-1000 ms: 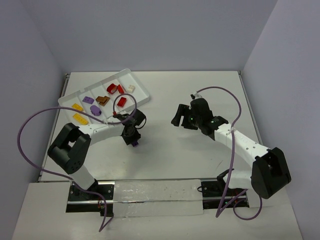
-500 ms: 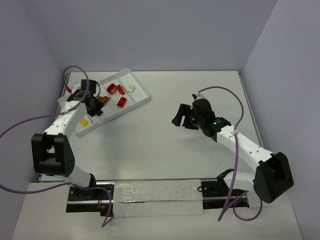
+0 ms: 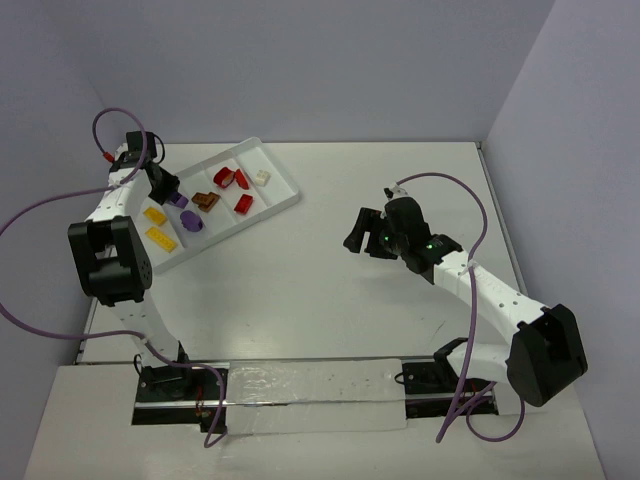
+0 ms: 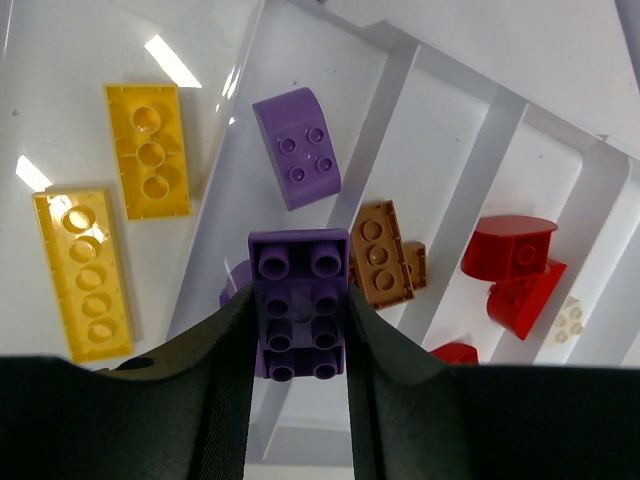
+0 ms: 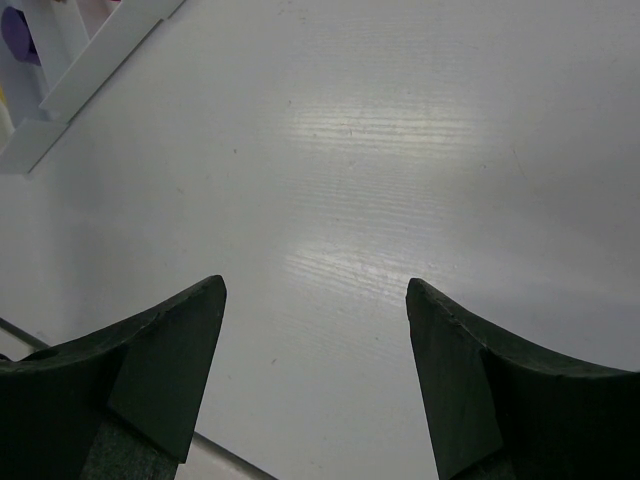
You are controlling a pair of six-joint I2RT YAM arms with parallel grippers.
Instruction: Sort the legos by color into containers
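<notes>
The left gripper (image 4: 298, 325) is clamped on a purple brick (image 4: 298, 262) above the purple compartment of the tray (image 3: 282, 190), between two low dividers. A curved purple brick (image 4: 297, 145) lies in the same compartment, apart from it. Yellow plates (image 4: 148, 150) lie in the next compartment. The right gripper (image 5: 315, 300) hangs with jaws apart over the surface (image 3: 330, 290), well apart from the tray's edge.

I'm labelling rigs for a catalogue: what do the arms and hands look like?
Both the left arm and right arm have white links, black joint housings and a trailing purple cable. The left hand and right hand are black with dark wedge-shaped fingers. A green light glows near the right wrist.
</notes>
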